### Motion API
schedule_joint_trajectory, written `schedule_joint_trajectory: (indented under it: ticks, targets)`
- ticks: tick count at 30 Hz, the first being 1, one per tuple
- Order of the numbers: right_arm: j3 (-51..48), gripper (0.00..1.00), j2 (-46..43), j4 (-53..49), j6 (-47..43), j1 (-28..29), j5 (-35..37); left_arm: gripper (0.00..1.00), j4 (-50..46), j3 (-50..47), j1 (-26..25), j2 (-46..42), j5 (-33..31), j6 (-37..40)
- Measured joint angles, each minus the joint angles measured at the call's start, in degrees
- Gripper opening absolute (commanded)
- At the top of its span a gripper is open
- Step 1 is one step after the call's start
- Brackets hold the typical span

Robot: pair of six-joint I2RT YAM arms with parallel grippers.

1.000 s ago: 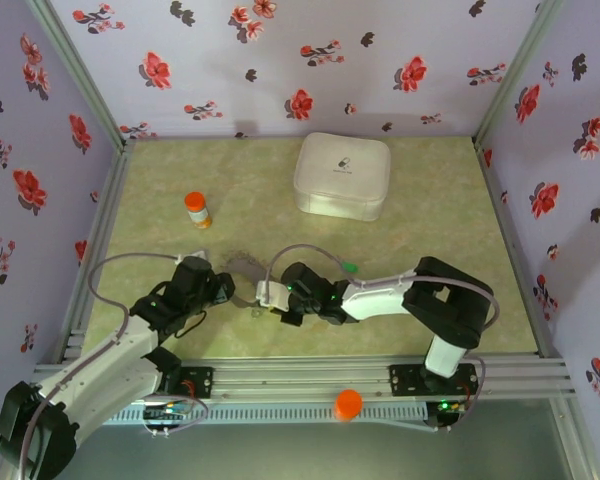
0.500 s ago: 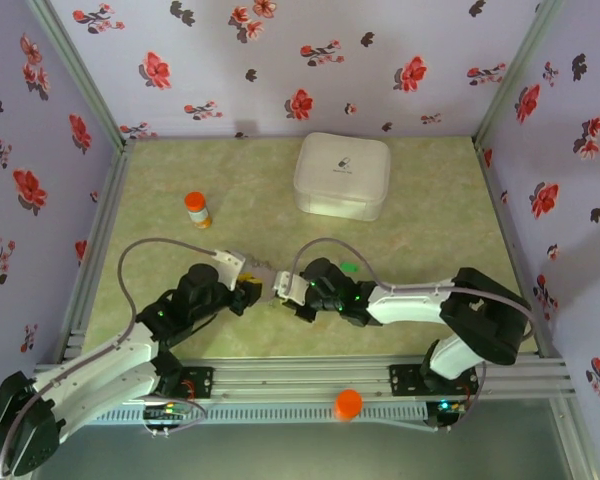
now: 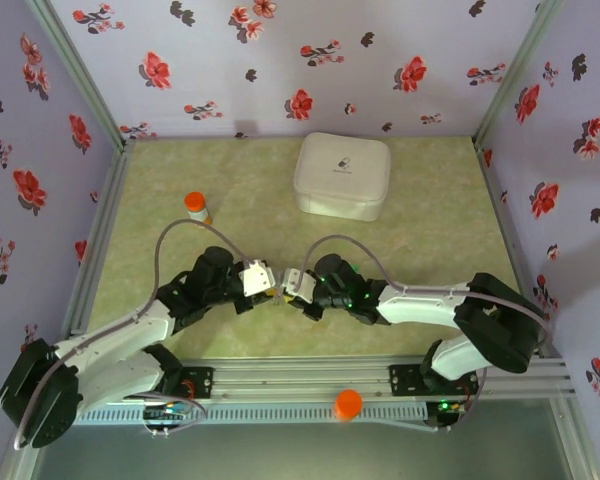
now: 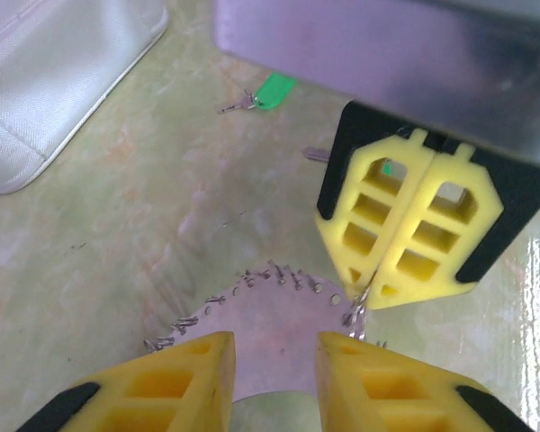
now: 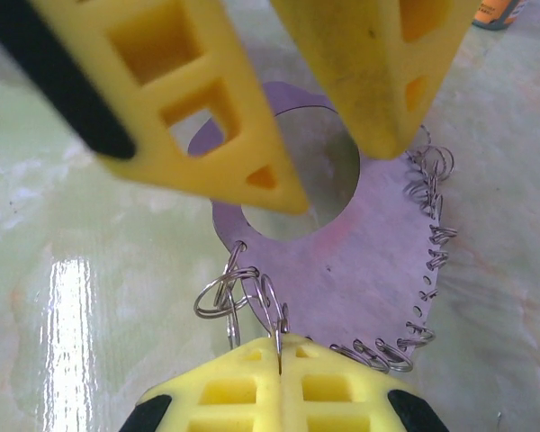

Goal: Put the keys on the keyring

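Observation:
The keyring point(image 4: 288, 333) is a flat grey-purple plate with a round hole and small wire rings strung along its edge. It also appears in the right wrist view point(image 5: 378, 243). My right gripper point(image 5: 279, 346) is shut on one of those small rings at the plate's rim. The left gripper point(image 4: 274, 346) is open, its yellow fingers point(image 4: 175, 382) standing either side of the plate's inner part. In the top view the left gripper point(image 3: 268, 288) and right gripper point(image 3: 284, 290) meet tip to tip near the table's front. One green-headed key point(image 4: 272, 90) lies on the table beyond them.
A white zip case point(image 3: 342, 175) sits at the back centre. An orange-capped bottle point(image 3: 196, 208) stands at the left. An orange cap point(image 3: 348, 403) rests on the front rail. Floral walls close in three sides.
The left gripper has moved right and up, the right gripper slightly right, and the two now meet at the keyring, which has shifted right with them.

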Motion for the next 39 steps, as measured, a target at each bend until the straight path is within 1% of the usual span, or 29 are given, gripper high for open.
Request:
schedule_joint_trajectory:
  ticks: [2, 5, 8, 12, 16, 28, 34, 39]
  targets:
    - [-0.4, 0.00, -0.1, 0.0, 0.0, -0.2, -0.4, 0.28, -0.5, 0.0, 2.2, 0.8, 2.8, 2.6]
    - [-0.6, 0.00, -0.1, 0.0, -0.2, -0.3, -0.7, 0.33, -0.9, 0.1, 4.4, 1.7, 6.5, 5.7]
    - [-0.8, 0.00, -0.1, 0.3, -0.3, -0.5, -0.9, 0.36, -1.4, 0.3, 4.9, 2.6, 8.9, 7.8]
    - [-0.8, 0.00, -0.2, 0.9, -0.3, -0.7, -1.2, 0.35, -1.6, 0.7, 4.9, 5.0, 10.7, 10.3]
    - [-0.9, 0.00, -0.2, 1.8, -0.3, -0.7, -1.7, 0.32, -1.2, 0.7, 4.9, 6.7, 11.4, 11.9]
    - [-1.3, 0.00, -0.2, 3.5, 0.3, -0.7, -2.1, 0.27, -1.2, 3.0, 4.8, 11.0, 11.7, 15.2]
    - [-1.3, 0.00, 0.1, 3.8, 1.2, -0.7, -2.1, 0.31, -1.6, 3.3, 4.8, 11.3, 11.7, 15.9]
    - [-1.3, 0.00, 0.4, 3.8, 1.2, -0.7, -1.3, 0.32, -4.0, 3.3, 4.7, 10.0, 10.8, 17.0]
